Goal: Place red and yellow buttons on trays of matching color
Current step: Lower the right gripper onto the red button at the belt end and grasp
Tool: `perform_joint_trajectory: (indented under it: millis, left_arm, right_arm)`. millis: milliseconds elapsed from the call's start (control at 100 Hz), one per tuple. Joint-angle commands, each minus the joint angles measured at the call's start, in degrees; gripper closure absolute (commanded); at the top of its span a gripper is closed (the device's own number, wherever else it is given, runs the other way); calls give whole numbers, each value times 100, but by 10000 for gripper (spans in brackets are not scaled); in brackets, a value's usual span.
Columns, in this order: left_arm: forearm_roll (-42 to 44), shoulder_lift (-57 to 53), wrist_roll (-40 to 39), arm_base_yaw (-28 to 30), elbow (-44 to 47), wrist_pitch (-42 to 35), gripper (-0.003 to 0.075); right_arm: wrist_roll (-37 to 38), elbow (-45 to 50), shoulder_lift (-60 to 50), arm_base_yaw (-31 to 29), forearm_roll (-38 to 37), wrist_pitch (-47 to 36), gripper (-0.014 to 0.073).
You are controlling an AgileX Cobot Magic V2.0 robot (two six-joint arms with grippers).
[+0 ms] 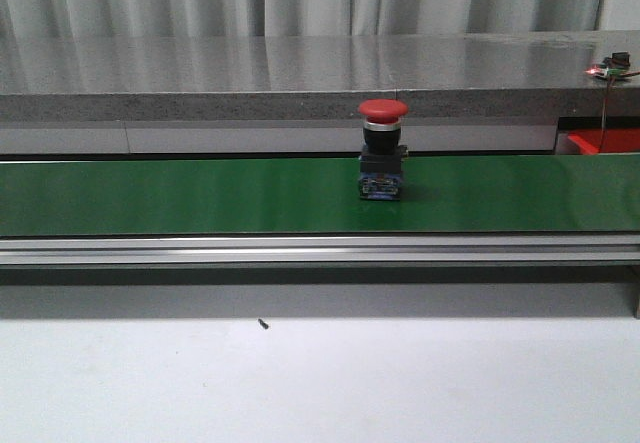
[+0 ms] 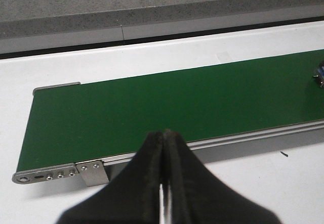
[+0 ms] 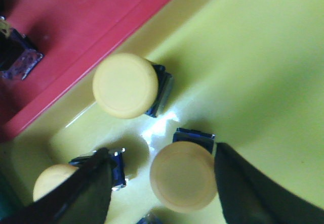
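A red button [image 1: 383, 149] with a black and blue base stands upright on the green belt [image 1: 180, 195]; its base shows at the edge of the left wrist view [image 2: 320, 76]. My left gripper [image 2: 164, 134] hangs shut and empty over the belt's near rail, far from that button. My right gripper [image 3: 162, 153] is open above a yellow tray [image 3: 253, 57] holding several yellow buttons: one [image 3: 183, 176] sits between the fingers against one of them, one [image 3: 125, 85] lies beyond, one [image 3: 50, 182] is partly hidden. The red tray [image 3: 76, 16] adjoins it. Neither gripper shows in the front view.
The red tray [image 1: 605, 143] peeks in at the belt's far right end, below a grey stone counter [image 1: 300, 73]. A dark button base [image 3: 15, 57] sits in the red tray. The belt's metal end bracket [image 2: 61, 173] lies near my left gripper.
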Motion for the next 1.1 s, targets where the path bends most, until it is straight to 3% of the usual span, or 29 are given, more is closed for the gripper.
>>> perform_joint_trajectory:
  millis: [0, 160, 300, 630, 820, 890, 1010, 1090]
  left_arm:
    - [-99, 21, -34, -46, -153, -444, 740]
    - [-99, 21, -34, -46, -153, -444, 740]
    - [-99, 21, -34, -46, -153, -444, 740]
    - [-99, 21, -34, -46, -153, -444, 740]
    - [-99, 21, -34, -46, -153, -444, 740]
    - [-99, 21, -34, -46, -153, -444, 740]
    - [-99, 21, -34, -46, -153, -444, 740]
    - [-99, 21, -34, -46, -153, -444, 740]
  right_arm:
    - [-6, -122, -375, -31, -4, -217, 142]
    - [-11, -120, -699, 86, -4, -127, 145]
    - [-275, -120, -948, 568, -33, -146, 145]
    - [-904, -193, -1114, 2457, -33, -5, 145]
    - [-922, -464, -1071, 3251, -36, 342, 144]
    - [-922, -631, -1003, 3413, -31, 539, 116]
    - [-996, -975, -829, 3593, -25, 891, -27]
    - [-1345, -1197, -675, 3685, 1, 1195, 0]
